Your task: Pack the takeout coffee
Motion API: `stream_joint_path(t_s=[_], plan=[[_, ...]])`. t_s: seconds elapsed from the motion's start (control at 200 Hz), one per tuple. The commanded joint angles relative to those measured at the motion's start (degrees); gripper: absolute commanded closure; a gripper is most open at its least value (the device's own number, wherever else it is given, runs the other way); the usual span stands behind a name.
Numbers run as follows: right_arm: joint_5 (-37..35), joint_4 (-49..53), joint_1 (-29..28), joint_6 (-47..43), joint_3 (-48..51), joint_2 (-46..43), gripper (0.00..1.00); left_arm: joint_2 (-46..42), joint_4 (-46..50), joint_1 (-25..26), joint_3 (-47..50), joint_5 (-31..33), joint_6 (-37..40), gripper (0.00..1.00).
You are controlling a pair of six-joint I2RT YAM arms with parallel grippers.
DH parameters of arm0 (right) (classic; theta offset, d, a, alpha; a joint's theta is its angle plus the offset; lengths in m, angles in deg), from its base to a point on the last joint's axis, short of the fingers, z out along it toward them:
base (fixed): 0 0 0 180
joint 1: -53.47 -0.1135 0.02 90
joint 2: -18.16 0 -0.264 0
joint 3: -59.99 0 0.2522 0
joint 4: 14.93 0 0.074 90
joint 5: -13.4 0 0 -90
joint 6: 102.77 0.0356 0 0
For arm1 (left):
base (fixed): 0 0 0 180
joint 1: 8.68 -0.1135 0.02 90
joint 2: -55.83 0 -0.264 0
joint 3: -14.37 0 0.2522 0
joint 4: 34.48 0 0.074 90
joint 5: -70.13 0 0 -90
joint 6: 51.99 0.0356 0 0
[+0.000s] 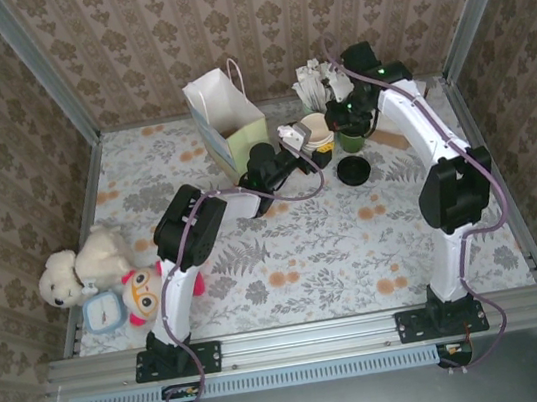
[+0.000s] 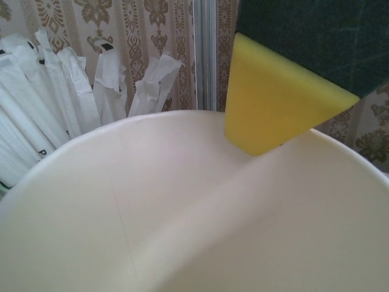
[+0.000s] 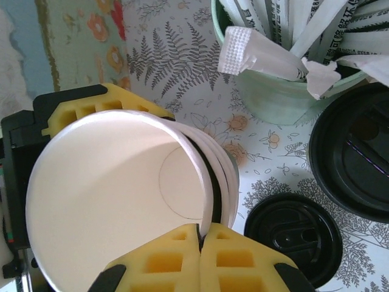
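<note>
The takeout coffee [image 3: 358, 158], a dark-green cup with a black lid, stands at the right edge of the right wrist view, and in the top view [image 1: 351, 138] it sits just below the right arm's wrist. Beside it is a stack of lidless cups [image 3: 115, 207] with cream insides [image 2: 182, 213]. My right gripper [image 3: 200, 234] is shut on the rim of the top cup. My left gripper [image 1: 302, 143] has its jaws wide round the stack, one yellow pad [image 3: 91, 104] against the cup wall. Both grippers are off the takeout coffee.
A loose black lid [image 3: 292, 237] lies on the cloth [image 1: 353, 169]. A green cup of paper-wrapped sticks [image 3: 279, 91] stands behind. The gift bag [image 1: 226, 116] stands open at the back, left of the cups. Stuffed toys [image 1: 87, 274] lie at the left edge.
</note>
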Motion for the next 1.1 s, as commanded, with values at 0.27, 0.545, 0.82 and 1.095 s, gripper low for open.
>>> stream_joint_path(t_s=[0.27, 0.545, 0.82, 1.095], plan=[[-0.5, -17.4, -3.2, 30.5, 8.5, -8.3, 1.0, 3.3, 8.4, 2.2, -3.1, 6.0, 0.7, 0.19], [-2.9, -12.3, -2.2, 27.0, 6.4, -7.2, 1.0, 3.2, 9.5, 1.5, -3.5, 6.3, -0.6, 0.17], [-10.3, -18.8, -2.3, 26.5, 12.2, -5.7, 1.0, 1.5, 7.6, 1.8, -0.5, 4.2, -1.9, 0.02], [-14.7, -20.5, -2.3, 25.7, 13.7, -4.0, 1.0, 0.8, 4.8, 1.9, 2.1, 6.1, -4.5, 0.0]])
